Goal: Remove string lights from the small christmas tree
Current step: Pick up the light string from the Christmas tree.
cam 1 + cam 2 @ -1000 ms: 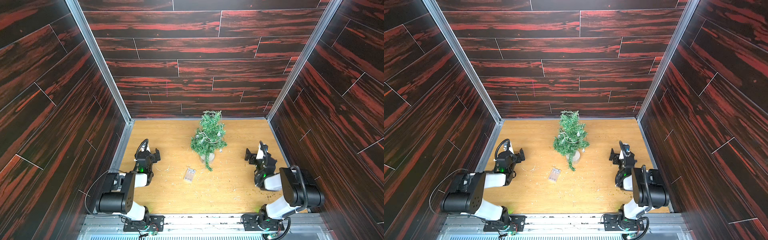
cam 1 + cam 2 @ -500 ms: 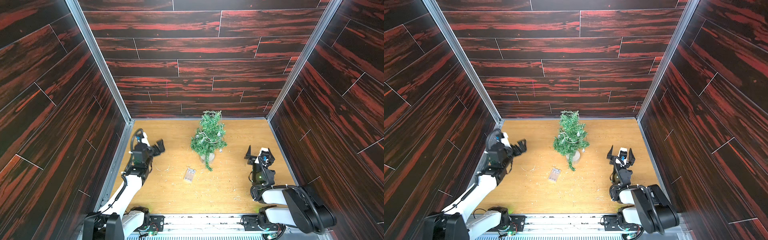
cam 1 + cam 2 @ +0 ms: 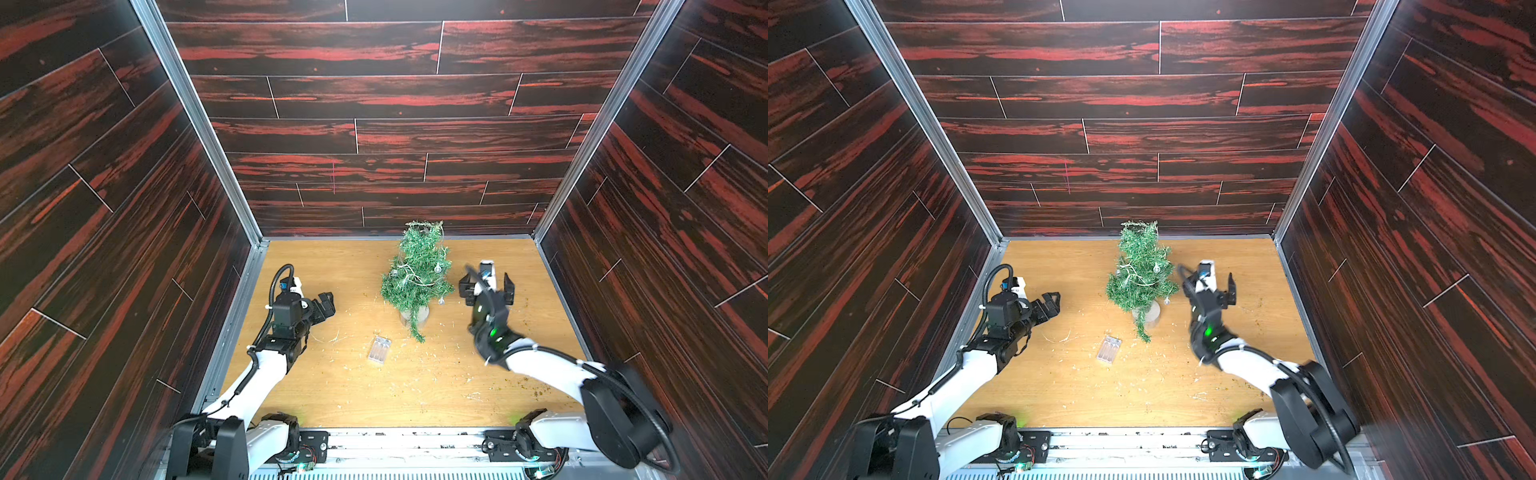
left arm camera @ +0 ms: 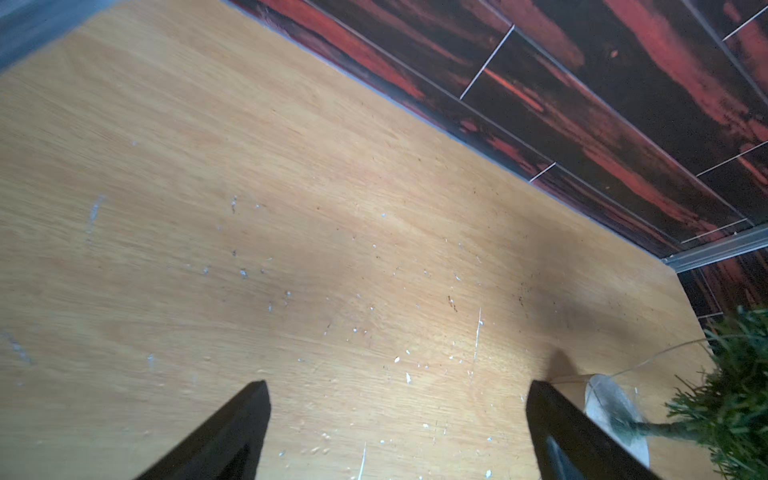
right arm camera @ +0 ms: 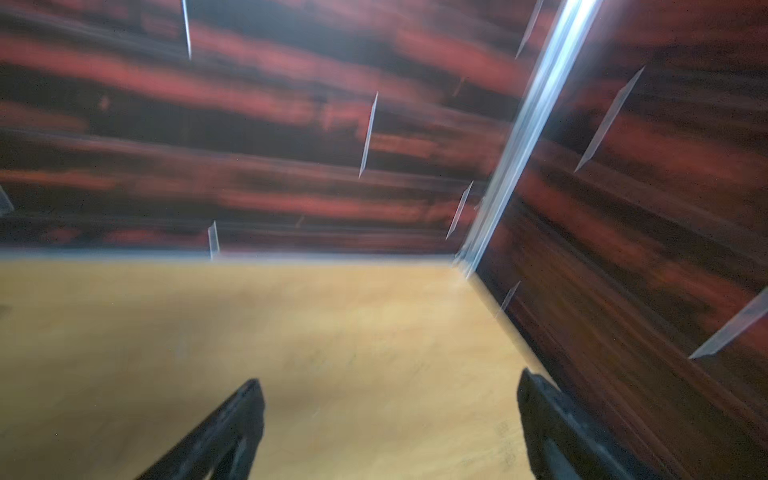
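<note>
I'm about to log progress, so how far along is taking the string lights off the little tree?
Nothing looks done: the string lights wind around the small christmas tree, with their battery box lying on the table. In hand: nothing; the left gripper and right gripper are open and empty, either side of the tree. Left: the whole unwinding.

Both top views look down from high at the near edge, sharing the whole light wooden tabletop (image 3: 353,395); wrist views skim it closely towards dark red-streaked plank walls (image 4: 602,104).
</note>
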You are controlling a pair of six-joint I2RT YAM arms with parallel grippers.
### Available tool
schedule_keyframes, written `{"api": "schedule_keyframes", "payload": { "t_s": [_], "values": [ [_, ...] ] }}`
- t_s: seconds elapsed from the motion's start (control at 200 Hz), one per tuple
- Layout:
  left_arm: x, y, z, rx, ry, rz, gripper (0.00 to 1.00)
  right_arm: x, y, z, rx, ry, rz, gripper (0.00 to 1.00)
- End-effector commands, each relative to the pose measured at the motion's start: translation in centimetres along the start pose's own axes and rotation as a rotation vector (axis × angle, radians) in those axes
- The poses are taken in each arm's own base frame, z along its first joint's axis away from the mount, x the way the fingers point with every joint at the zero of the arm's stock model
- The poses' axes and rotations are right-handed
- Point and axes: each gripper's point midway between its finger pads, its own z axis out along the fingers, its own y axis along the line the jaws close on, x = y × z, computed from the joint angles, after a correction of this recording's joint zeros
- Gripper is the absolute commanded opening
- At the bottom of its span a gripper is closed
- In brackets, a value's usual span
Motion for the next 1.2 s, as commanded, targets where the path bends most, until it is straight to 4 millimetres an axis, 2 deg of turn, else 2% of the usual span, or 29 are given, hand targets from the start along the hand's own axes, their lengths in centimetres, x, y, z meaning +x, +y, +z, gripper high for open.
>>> {"api": "schedule_keyframes", "payload": {
  "t_s": [0.0,0.12,0.241,0.336,0.416,0.541,0.646,0.757,0.847,1.042,1.197],
  "values": [
    [-0.1,-0.4,0.0,0.011,0.023,-0.014,1.00,2.1,1.3,-1.0,-0.234,0.192,0.188,0.99],
    [0.1,-0.2,-0.1,-0.004,0.035,-0.038,1.00,2.1,2.4,-1.8,-0.459,0.390,0.387,0.99],
    [0.5,1.5,-0.7,-0.096,0.029,-0.105,1.00,2.8,0.2,-2.0,-0.324,0.555,0.436,0.99],
    [0.5,4.5,-2.0,-0.243,-0.041,-0.207,1.00,2.8,-0.4,-3.2,-0.304,0.605,0.431,0.99],
    [0.6,6.8,-3.3,-0.342,-0.107,-0.302,1.00,1.0,-0.2,-5.0,-0.377,0.558,0.437,0.96],
    [0.6,7.6,-4.0,-0.343,-0.187,-0.383,1.00,-3.5,0.6,-8.3,-0.554,0.405,0.468,0.91],
    [0.6,7.1,-3.4,-0.297,-0.189,-0.369,1.00,-7.2,1.8,-10.8,-0.697,0.348,0.477,0.86],
    [1.1,5.5,-2.3,-0.226,-0.109,-0.294,0.98,-10.4,3.8,-13.4,-0.808,0.302,0.426,0.80],
    [1.9,5.1,-1.2,-0.200,-0.065,-0.306,0.97,-12.6,5.2,-15.2,-0.865,0.261,0.390,0.74],
    [2.9,4.5,0.4,-0.161,-0.001,-0.315,0.93,-15.7,7.5,-17.2,-0.937,0.205,0.342,0.68],
    [3.2,4.3,0.7,-0.150,0.013,-0.316,0.92,-16.3,9.3,-16.8,-0.961,0.193,0.316,0.67]
  ]
}}
